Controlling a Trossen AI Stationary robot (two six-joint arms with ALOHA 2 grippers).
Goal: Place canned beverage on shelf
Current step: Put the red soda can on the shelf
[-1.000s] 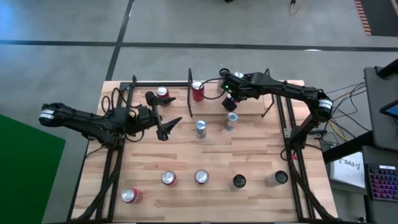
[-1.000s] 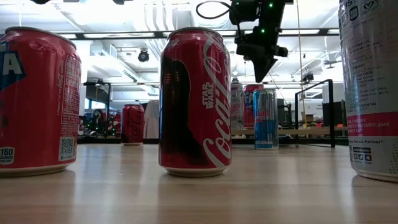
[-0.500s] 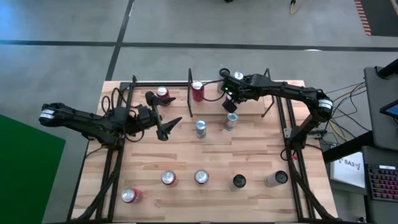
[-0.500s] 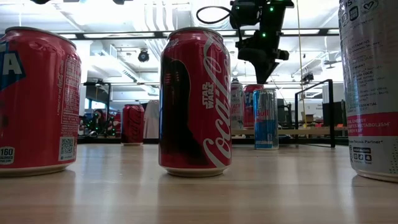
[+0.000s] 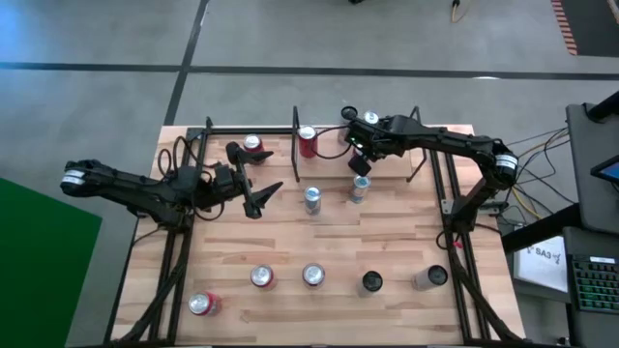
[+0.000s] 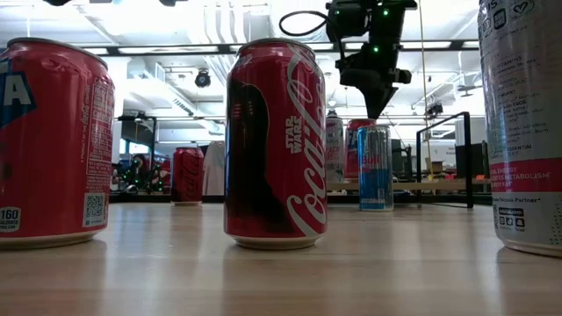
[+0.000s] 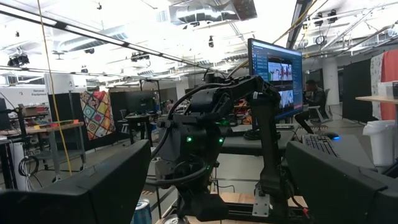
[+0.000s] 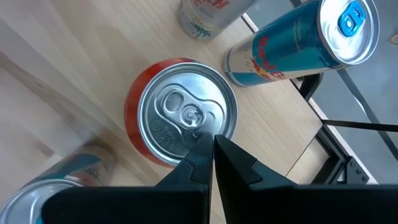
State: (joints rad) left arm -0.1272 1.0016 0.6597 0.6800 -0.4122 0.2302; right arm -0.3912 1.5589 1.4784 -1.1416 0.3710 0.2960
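Note:
My right gripper [image 5: 359, 164] is shut and points down over the far middle of the table. In the low view it [image 6: 376, 112] hangs just above a red can, touching nothing. In the right wrist view its tips [image 8: 212, 149] stand above a red can's top [image 8: 183, 115]. A red can [image 5: 308, 142] stands by a post of the black-framed shelf [image 5: 251, 129]. My left gripper [image 5: 256, 181] waits open at the left, its fingers wide apart in the left wrist view [image 7: 217, 158].
Two blue cans [image 5: 311, 198] [image 5: 359, 188] stand mid-table, and another red can [image 5: 253, 145] stands at the far left. Several cans [image 5: 312, 275] stand in a row near the front edge. A blue can [image 8: 292, 43] and a silver can [image 8: 205, 12] stand near the red one.
My right gripper has shifted slightly toward the table's right edge, still pointing down at a slant, staying shut. No can has moved.

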